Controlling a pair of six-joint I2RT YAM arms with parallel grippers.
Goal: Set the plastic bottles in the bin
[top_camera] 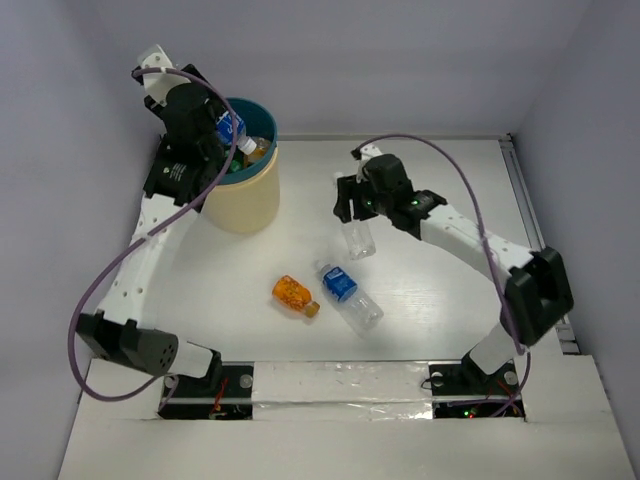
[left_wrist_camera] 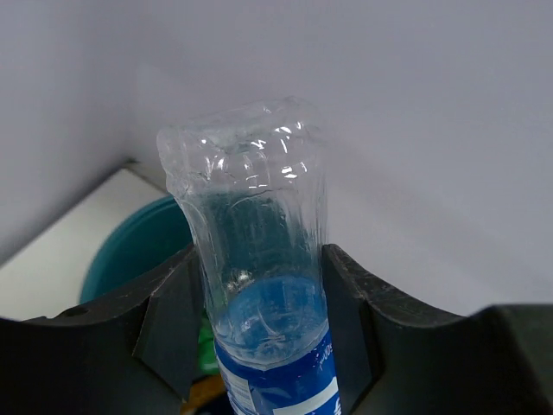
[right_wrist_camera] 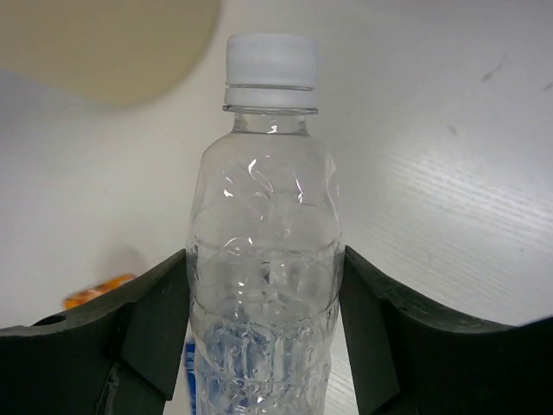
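My left gripper [top_camera: 220,132] is shut on a clear bottle with a blue label [top_camera: 231,128] and holds it over the open top of the bin [top_camera: 243,195]. In the left wrist view the bottle [left_wrist_camera: 251,216] sits between the fingers with its base pointing away, and the bin's teal inside [left_wrist_camera: 130,251] is below. My right gripper [top_camera: 354,214] is shut on a plain clear bottle [top_camera: 359,240] with a white cap, seen close in the right wrist view [right_wrist_camera: 266,225]. An orange bottle [top_camera: 293,294] and another blue-labelled bottle [top_camera: 349,295] lie on the table.
Green [left_wrist_camera: 207,346] and orange bottles show inside the bin under the left fingers. The bin's cream wall [right_wrist_camera: 104,43] is at the top left of the right wrist view. Grey walls enclose the table on three sides.
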